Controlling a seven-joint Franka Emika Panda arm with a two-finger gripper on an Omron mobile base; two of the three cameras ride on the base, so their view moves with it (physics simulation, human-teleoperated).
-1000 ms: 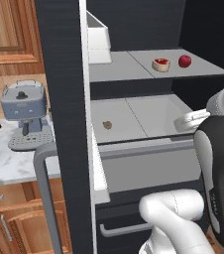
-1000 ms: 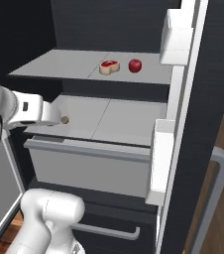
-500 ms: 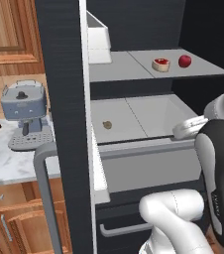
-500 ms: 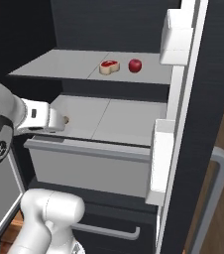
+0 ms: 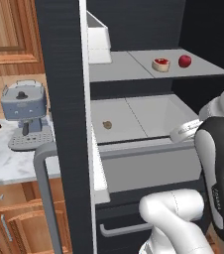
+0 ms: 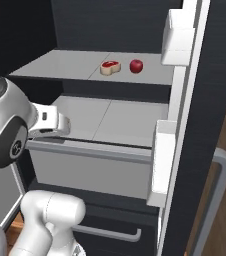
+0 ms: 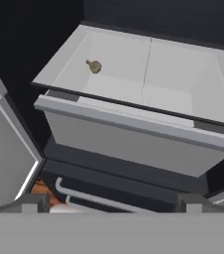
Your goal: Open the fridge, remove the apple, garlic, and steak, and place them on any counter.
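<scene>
The black fridge (image 5: 64,74) stands with its doors open. On the upper grey shelf the flat red steak (image 5: 160,64) lies just left of the round red apple (image 5: 185,61); both also show in the right base view, steak (image 6: 110,67) and apple (image 6: 136,65). The tiny tan garlic (image 5: 107,125) rests on the white floor of the lower compartment, left of centre in the hand view (image 7: 94,66). My gripper (image 7: 111,202) is open and holds nothing. It hovers in front of that compartment's front rim, well short of the garlic.
A grey-blue coffee machine (image 5: 25,109) stands on the marble counter (image 5: 5,163) left of the fridge. White door bins (image 6: 177,37) jut from the open door on the right. A lower drawer with a horizontal grey handle (image 7: 109,198) sits below the compartment.
My hand has moved a little down and inward, toward the middle of the lower compartment's front. Apple, steak and garlic have not moved.
</scene>
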